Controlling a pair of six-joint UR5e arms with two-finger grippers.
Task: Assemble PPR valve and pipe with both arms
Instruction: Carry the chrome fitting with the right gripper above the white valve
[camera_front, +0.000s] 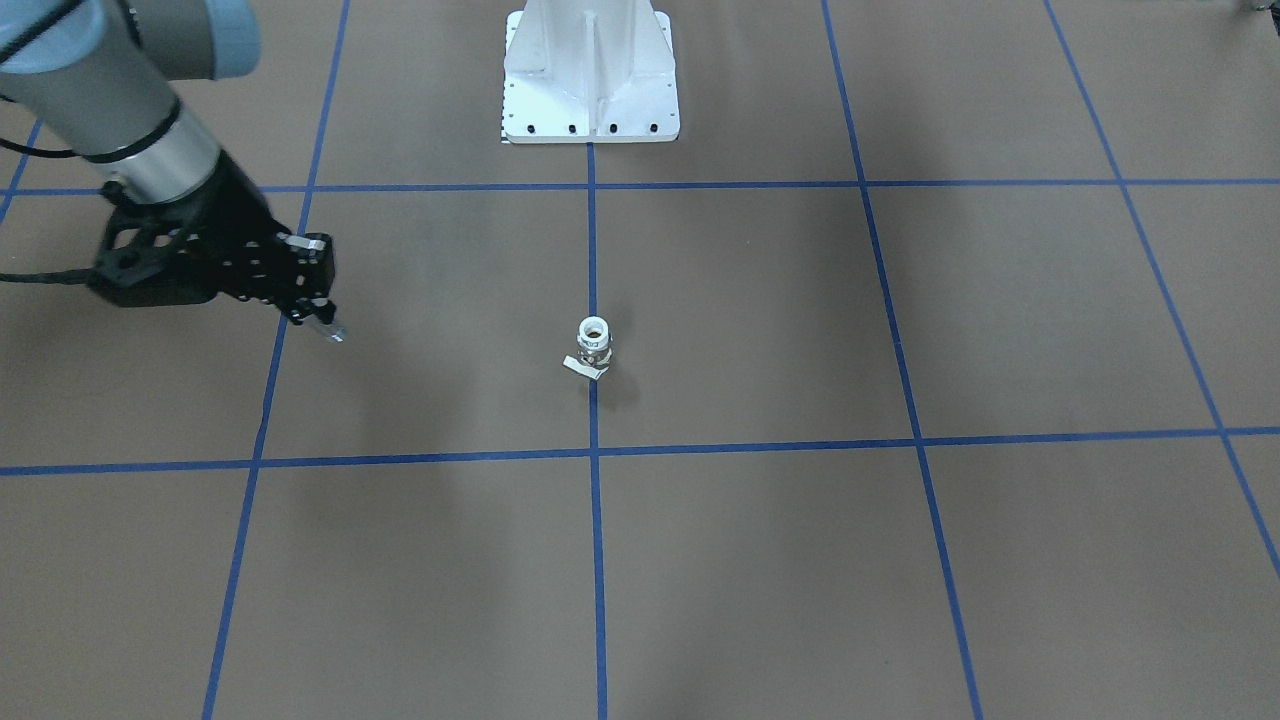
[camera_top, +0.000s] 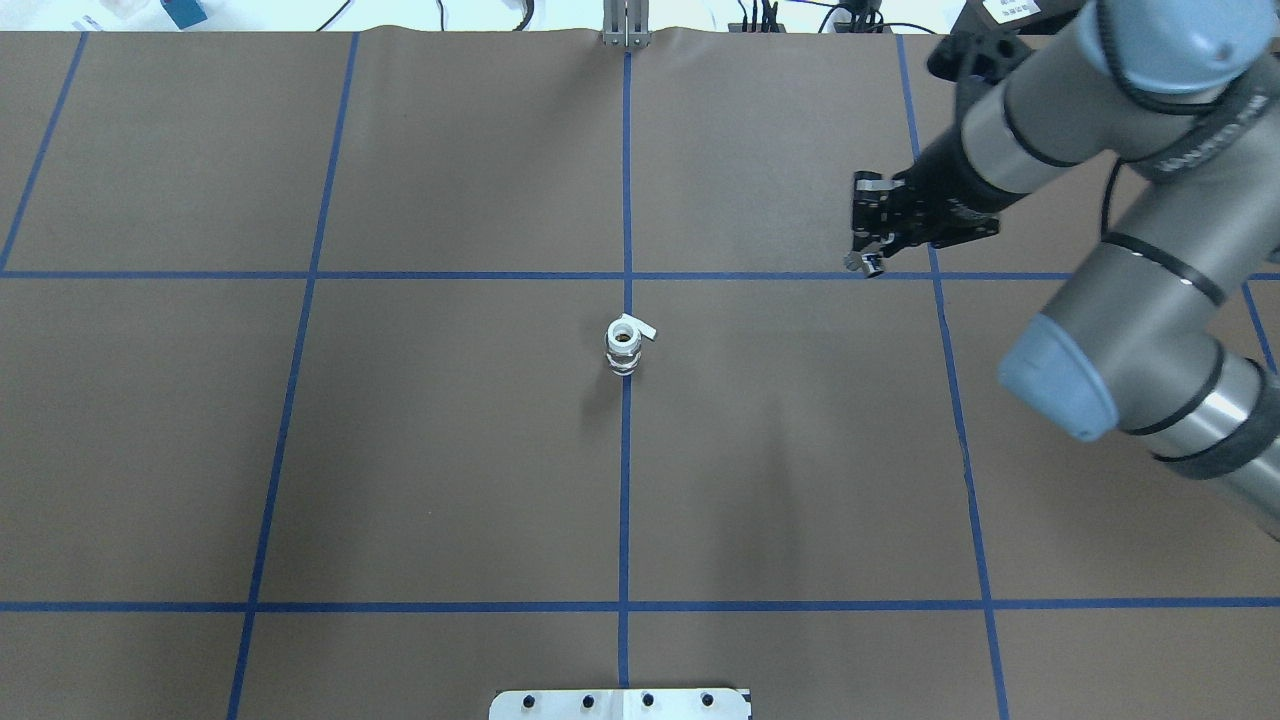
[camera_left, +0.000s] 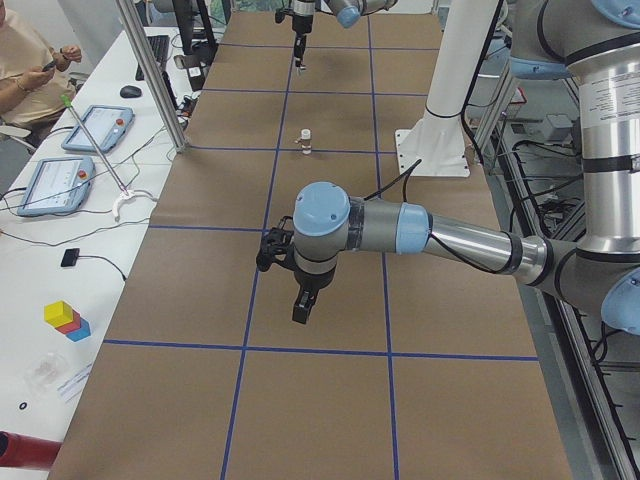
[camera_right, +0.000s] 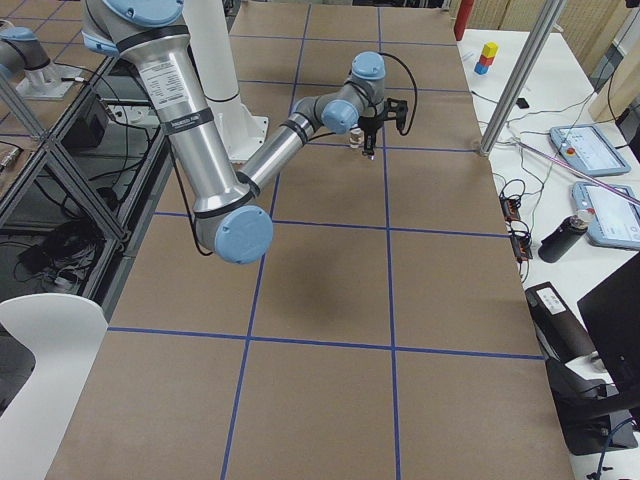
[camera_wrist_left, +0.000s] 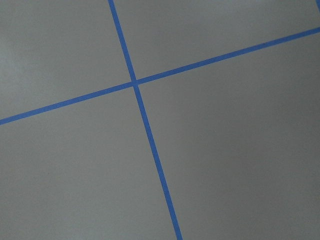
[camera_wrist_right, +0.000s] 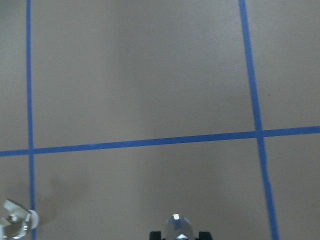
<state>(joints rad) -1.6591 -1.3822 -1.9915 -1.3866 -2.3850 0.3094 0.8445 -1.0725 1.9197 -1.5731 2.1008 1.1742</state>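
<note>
Probably light and hard, like stiff plastic: a small white PPR valve (camera_front: 594, 347). Won't bend or squash, but could tip over with a bump, being tall on a small base. Smooth, so maybe a bit slippery. Best to grab by the round ringed body, from the sides, not by the flat little handle (camera_front: 583, 368) sticking out to one side.

White with grey rings, and an open hole on top, dark inside. Standing up in the middle of the brown table (camera_front: 760, 560), right on a blue tape line (camera_front: 597, 520), touching nothing else.

Pinched in the right gripper (camera_front: 318, 322), well off to the side of the valve: a short shiny pipe piece (camera_wrist_right: 176, 225), most likely the pipe for the job.

As for the left gripper (camera_left: 303, 303): hanging above the table, far from the valve. Can't tell if spread or pressed together.
</note>
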